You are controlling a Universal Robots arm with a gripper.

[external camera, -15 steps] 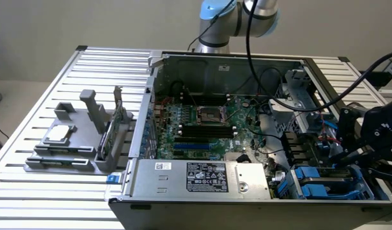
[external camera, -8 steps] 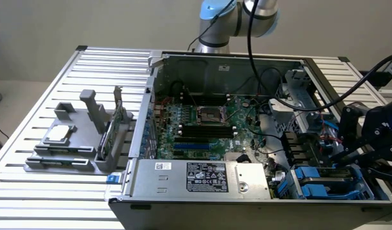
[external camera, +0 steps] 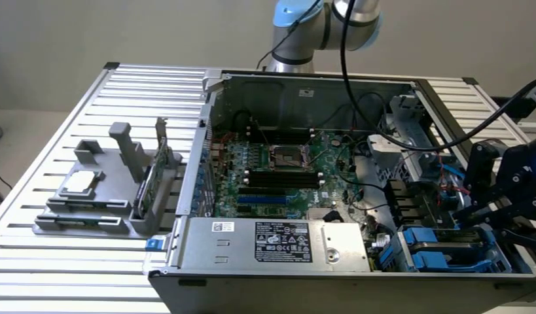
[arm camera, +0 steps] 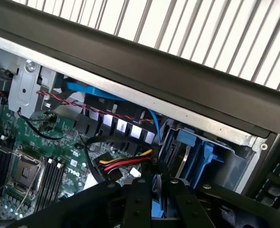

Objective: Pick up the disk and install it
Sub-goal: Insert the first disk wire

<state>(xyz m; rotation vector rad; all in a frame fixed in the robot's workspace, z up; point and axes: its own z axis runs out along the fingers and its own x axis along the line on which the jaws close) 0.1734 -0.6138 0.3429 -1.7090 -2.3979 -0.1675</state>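
One robot arm (external camera: 324, 26), at 12 o'clock in the exterior view. One gripper (external camera: 512, 196), at 3 o'clock. One open computer case (external camera: 338, 275), centre. One green motherboard (external camera: 277, 176) inside it. One CPU socket (external camera: 283, 156) on the board. One silver power supply box (external camera: 272, 243) with stickers, at 6 o'clock. Blue drive carriers (external camera: 442, 252) at 5 o'clock: at least two, exact number cannot be told. One grey fixture stand (external camera: 106, 190) at 9 o'clock, bearing one small square silver chip (external camera: 82, 183) and one upright card (external camera: 150, 183). One slatted metal table (external camera: 40, 196). One bundle of red, yellow and black wires (arm camera: 123, 164) in the wrist view.
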